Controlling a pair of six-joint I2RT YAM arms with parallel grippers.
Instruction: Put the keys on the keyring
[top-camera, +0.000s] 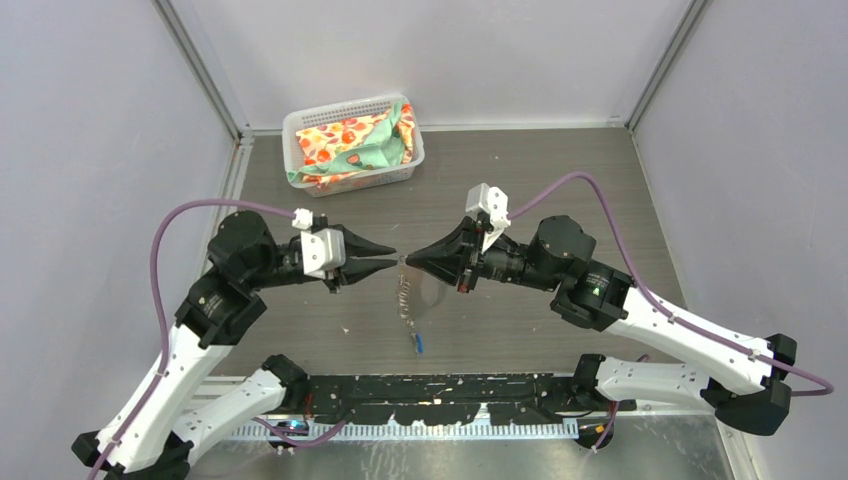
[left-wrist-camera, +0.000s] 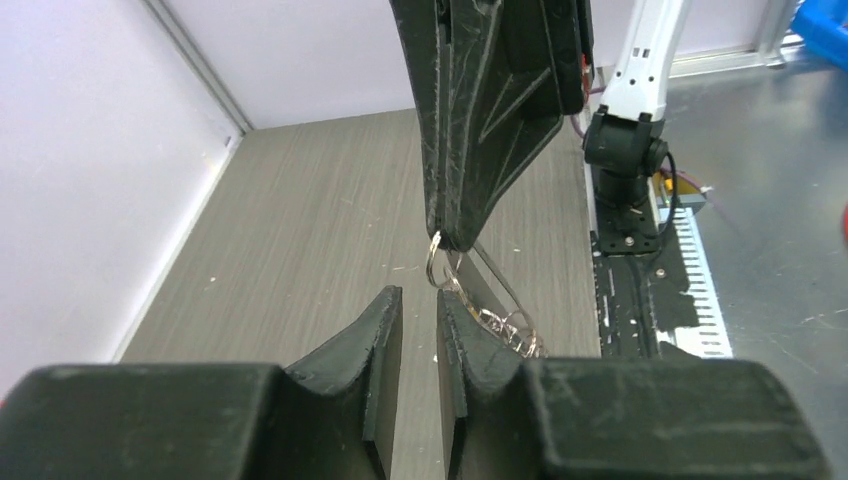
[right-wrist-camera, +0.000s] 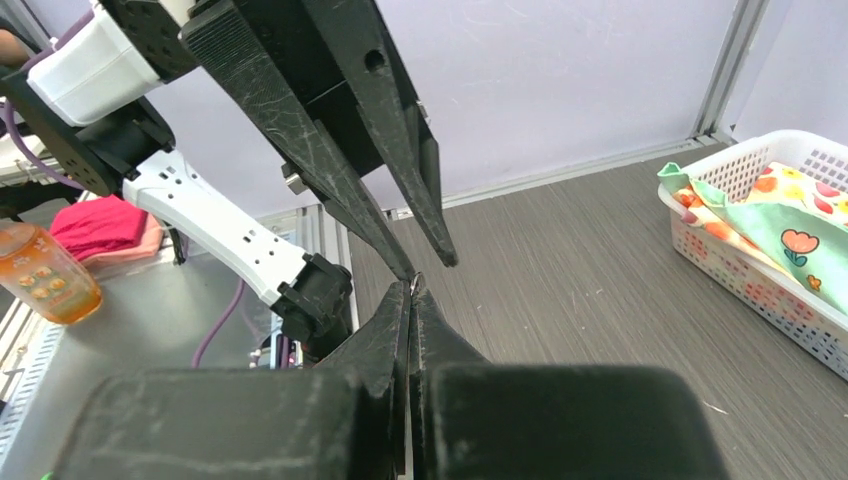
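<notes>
My right gripper (top-camera: 408, 257) is shut on a small wire ring at the top of the keyring (top-camera: 405, 295), a silvery piece with a fringe of small rings that hangs down from its tips. The blue-headed key (top-camera: 420, 344) is at its lower end, in the air above the table. In the left wrist view the ring (left-wrist-camera: 434, 262) hangs under the right gripper's tips, and the fringe (left-wrist-camera: 510, 325) trails behind my left gripper's right-hand finger. My left gripper (top-camera: 388, 257) is open with a narrow gap, tips just short of the ring (left-wrist-camera: 418, 300). I cannot make out the yellow-headed key.
A white basket (top-camera: 300, 128) with a flowered cloth stands at the back left of the table, and also shows in the right wrist view (right-wrist-camera: 790, 150). An orange cup (right-wrist-camera: 45, 270) and a red cloth (right-wrist-camera: 100, 225) lie off the table beyond the left arm.
</notes>
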